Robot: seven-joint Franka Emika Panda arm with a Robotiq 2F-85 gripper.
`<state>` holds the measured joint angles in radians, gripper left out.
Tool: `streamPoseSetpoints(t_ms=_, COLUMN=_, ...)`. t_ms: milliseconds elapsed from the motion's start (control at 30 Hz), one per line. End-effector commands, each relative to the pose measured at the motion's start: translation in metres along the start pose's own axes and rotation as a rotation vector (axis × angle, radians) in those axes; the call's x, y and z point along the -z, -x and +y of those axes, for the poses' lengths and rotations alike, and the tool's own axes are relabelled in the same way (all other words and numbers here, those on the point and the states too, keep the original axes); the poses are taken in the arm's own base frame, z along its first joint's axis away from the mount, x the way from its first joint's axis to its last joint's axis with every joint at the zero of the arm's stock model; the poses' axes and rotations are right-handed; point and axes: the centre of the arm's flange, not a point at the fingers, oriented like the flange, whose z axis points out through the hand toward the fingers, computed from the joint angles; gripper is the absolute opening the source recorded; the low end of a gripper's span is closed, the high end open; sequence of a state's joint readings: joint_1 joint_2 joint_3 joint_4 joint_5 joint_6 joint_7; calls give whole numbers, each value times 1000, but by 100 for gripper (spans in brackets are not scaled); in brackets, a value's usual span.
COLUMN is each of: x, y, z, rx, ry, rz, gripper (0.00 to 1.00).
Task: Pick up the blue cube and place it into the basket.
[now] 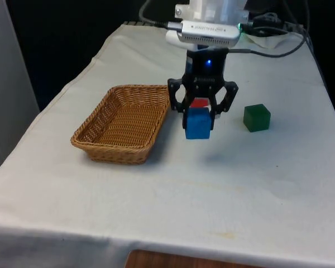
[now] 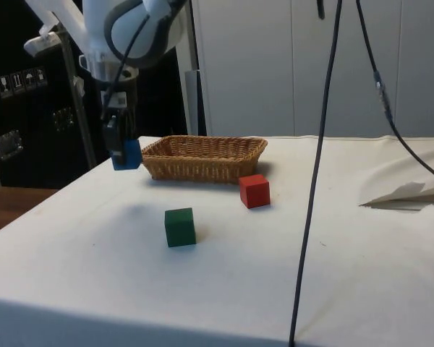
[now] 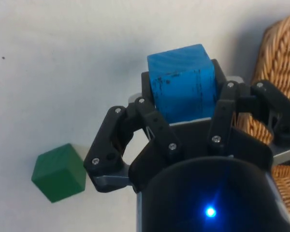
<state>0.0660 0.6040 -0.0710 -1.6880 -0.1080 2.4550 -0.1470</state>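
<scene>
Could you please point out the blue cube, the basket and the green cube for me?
blue cube (image 1: 198, 124): front view, its front face, held in the gripper.
basket (image 1: 91, 125): front view, its woven side wall on that view's left.
green cube (image 2: 180, 227): side view, its front face.

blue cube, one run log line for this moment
phase: carry | gripper: shut on blue cube, lifted off cloth | basket: empty, beside

I see the tabletop (image 1: 251, 184) under a white cloth, black curtains (image 1: 61, 39) behind it. From the side, pale cabinet doors (image 2: 275, 65) and black cables (image 2: 315, 181) hanging down in front.
</scene>
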Motion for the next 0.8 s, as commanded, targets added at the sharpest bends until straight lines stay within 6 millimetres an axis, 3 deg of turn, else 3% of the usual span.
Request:
streamPoseSetpoints(t_ms=0, x=6, y=-1, z=1, rx=0, ry=6, rz=-5, gripper=1)
streamPoseSetpoints(t_ms=767, x=79, y=-1, z=19, rx=4, ry=15, rz=-12, gripper=1)
